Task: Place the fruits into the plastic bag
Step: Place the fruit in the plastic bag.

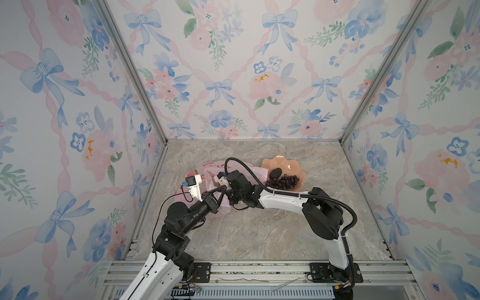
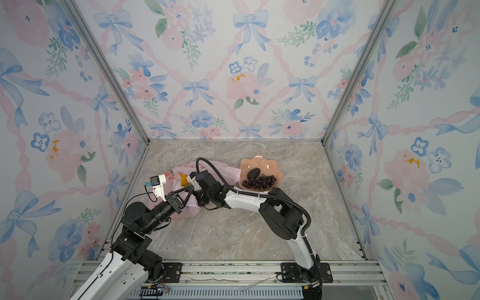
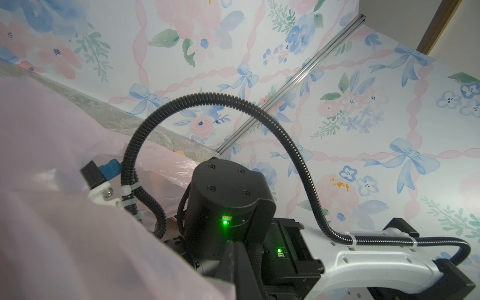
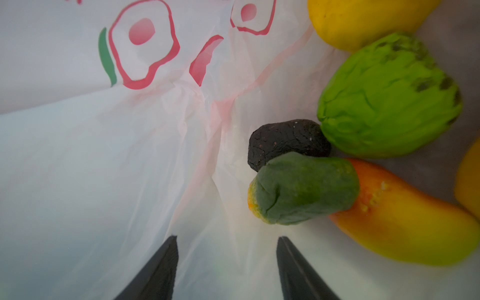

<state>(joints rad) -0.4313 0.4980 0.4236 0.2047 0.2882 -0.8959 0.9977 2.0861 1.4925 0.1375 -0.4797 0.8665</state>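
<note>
— How do your 2 jaws stand?
— My left gripper (image 1: 223,187) is pinched tight on the rim of the plastic bag (image 4: 104,155). My right gripper (image 4: 227,237) gapes empty inside it.
— And the fruits (image 4: 389,96)?
— Several lie in the bag. The grapes (image 1: 283,181) sit in the peach dish (image 1: 279,161).

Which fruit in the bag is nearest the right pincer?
The dark green piece resting on the orange-yellow mango; black lump, bright green fruit and yellow fruits lie farther.
</note>
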